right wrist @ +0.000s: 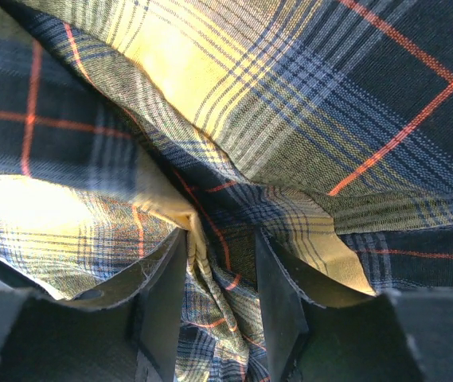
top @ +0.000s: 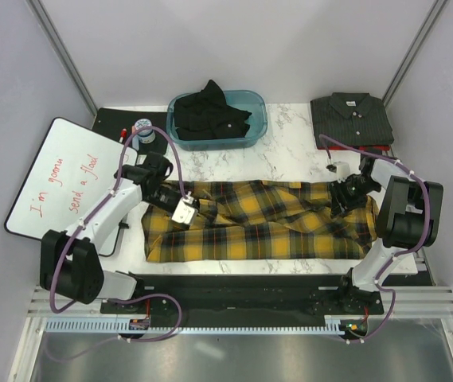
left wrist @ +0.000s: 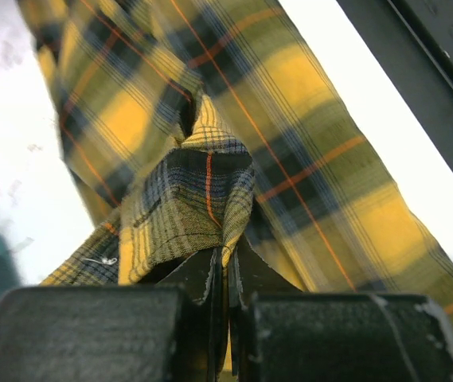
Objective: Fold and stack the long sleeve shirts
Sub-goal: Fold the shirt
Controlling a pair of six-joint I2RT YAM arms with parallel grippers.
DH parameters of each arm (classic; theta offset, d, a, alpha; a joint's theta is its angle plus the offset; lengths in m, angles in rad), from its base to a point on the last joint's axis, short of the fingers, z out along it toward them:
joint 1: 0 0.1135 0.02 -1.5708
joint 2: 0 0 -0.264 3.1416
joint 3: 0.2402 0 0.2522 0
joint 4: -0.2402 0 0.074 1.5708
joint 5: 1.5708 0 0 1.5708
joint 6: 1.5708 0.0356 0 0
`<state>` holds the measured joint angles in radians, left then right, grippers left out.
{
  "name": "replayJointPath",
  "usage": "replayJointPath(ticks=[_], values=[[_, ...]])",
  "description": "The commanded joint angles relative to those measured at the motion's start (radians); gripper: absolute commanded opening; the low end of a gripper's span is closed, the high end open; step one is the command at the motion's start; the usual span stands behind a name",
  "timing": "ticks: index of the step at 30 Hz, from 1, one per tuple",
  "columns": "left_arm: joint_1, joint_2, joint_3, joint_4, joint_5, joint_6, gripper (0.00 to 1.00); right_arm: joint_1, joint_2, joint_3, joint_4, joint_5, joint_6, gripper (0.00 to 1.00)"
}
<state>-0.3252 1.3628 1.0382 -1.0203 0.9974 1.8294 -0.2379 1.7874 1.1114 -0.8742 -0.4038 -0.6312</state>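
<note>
The yellow-and-black plaid shirt [top: 258, 227] lies spread across the middle of the marble table [top: 290, 155], rumpled along its far edge. My left gripper [top: 165, 193] is over its left part and is shut on a raised fold of the plaid [left wrist: 202, 191]; its jaws [left wrist: 228, 259] are nearly touching. My right gripper [top: 345, 195] is at the shirt's far right end. In the right wrist view the gripper [right wrist: 222, 239] is over loose folds of plaid [right wrist: 290, 95], with its jaws a little apart. The charcoal shirt [top: 352, 119] lies folded at the back right. The black shirt [top: 210, 115] is heaped in a bin.
The blue plastic bin [top: 259, 127] stands at the back centre. A whiteboard [top: 59, 179] with red writing lies to the left, with a jar [top: 143, 127] and a black mat [top: 113, 121] behind it. White walls close in the back and both sides.
</note>
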Motion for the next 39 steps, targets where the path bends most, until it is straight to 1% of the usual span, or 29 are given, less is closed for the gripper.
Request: replayJointPath(ticks=[1,3,4,5,8,9,10,12,14,17,18,19,21,22,23,24,26,27,29,30,33,35,36,38,39], values=[[0.052,0.028,-0.038,-0.156,-0.101,0.528,0.02,0.000,0.001,-0.016,0.012,0.042,0.007,0.46],[0.064,0.041,-0.062,-0.152,-0.132,0.580,0.03,0.000,-0.003,-0.015,0.007,0.040,0.004,0.46],[0.072,0.044,-0.070,-0.133,-0.158,0.599,0.12,0.000,-0.006,-0.013,0.003,0.040,0.002,0.46],[0.074,0.045,-0.079,-0.121,-0.172,0.603,0.16,0.000,-0.014,-0.012,-0.003,0.031,-0.002,0.46],[0.104,0.042,-0.110,-0.080,-0.229,0.602,0.28,0.002,-0.031,-0.004,-0.029,0.013,-0.021,0.46],[0.116,0.039,-0.119,-0.074,-0.232,0.597,0.29,0.002,-0.039,0.001,-0.040,-0.007,-0.027,0.46],[0.145,0.026,-0.119,-0.070,-0.232,0.581,0.37,0.003,-0.048,0.004,-0.061,-0.015,-0.038,0.47],[0.182,0.010,-0.112,-0.070,-0.232,0.552,0.38,0.005,-0.072,0.021,-0.094,-0.036,-0.048,0.48],[0.205,-0.022,-0.106,-0.055,-0.223,0.492,0.38,0.005,-0.100,0.033,-0.112,-0.041,-0.053,0.49],[0.221,-0.057,-0.083,-0.035,-0.218,0.351,0.39,0.005,-0.143,0.054,-0.132,-0.035,-0.058,0.49],[0.221,-0.065,-0.076,-0.035,-0.211,0.319,0.51,0.005,-0.152,0.067,-0.141,-0.033,-0.059,0.49],[0.221,-0.073,-0.073,-0.035,-0.177,0.261,0.61,0.006,-0.161,0.071,-0.144,-0.030,-0.062,0.50],[0.210,-0.106,-0.076,-0.037,-0.140,0.225,0.67,0.012,-0.183,0.082,-0.160,-0.026,-0.068,0.50],[0.200,-0.117,-0.082,-0.035,-0.122,0.196,0.75,0.014,-0.190,0.085,-0.166,-0.029,-0.070,0.50],[0.186,-0.129,-0.089,-0.034,-0.125,0.179,0.78,0.021,-0.192,0.090,-0.169,-0.029,-0.070,0.50],[0.152,-0.134,-0.093,-0.021,-0.131,0.159,0.79,0.025,-0.194,0.091,-0.175,-0.032,-0.065,0.51],[0.115,-0.136,-0.099,0.003,-0.147,0.044,0.79,0.040,-0.200,0.091,-0.180,-0.046,-0.061,0.51],[0.069,-0.128,-0.101,0.031,-0.173,-0.043,0.79,0.049,-0.200,0.090,-0.178,-0.047,-0.052,0.52],[0.020,-0.114,-0.112,0.051,-0.216,-0.111,0.75,0.067,-0.195,0.085,-0.175,-0.049,-0.044,0.52],[-0.026,-0.100,-0.115,0.063,-0.248,-0.184,0.73,0.074,-0.194,0.081,-0.169,-0.046,-0.041,0.52],[-0.060,-0.079,-0.124,0.101,-0.244,-0.293,0.70,0.091,-0.191,0.054,-0.143,-0.021,-0.033,0.52],[-0.070,-0.057,-0.127,0.121,-0.233,-0.343,0.70,0.101,-0.186,0.028,-0.123,-0.006,-0.025,0.52],[-0.084,-0.050,-0.129,0.130,-0.236,-0.395,0.71,0.103,-0.181,0.024,-0.109,0.003,-0.025,0.52],[-0.100,-0.034,-0.139,0.143,-0.238,-0.423,0.72,0.103,-0.172,0.033,-0.105,0.000,-0.021,0.52],[-0.116,-0.034,-0.145,0.156,-0.252,-0.462,0.74,0.106,-0.171,0.042,-0.111,-0.025,-0.019,0.53]])
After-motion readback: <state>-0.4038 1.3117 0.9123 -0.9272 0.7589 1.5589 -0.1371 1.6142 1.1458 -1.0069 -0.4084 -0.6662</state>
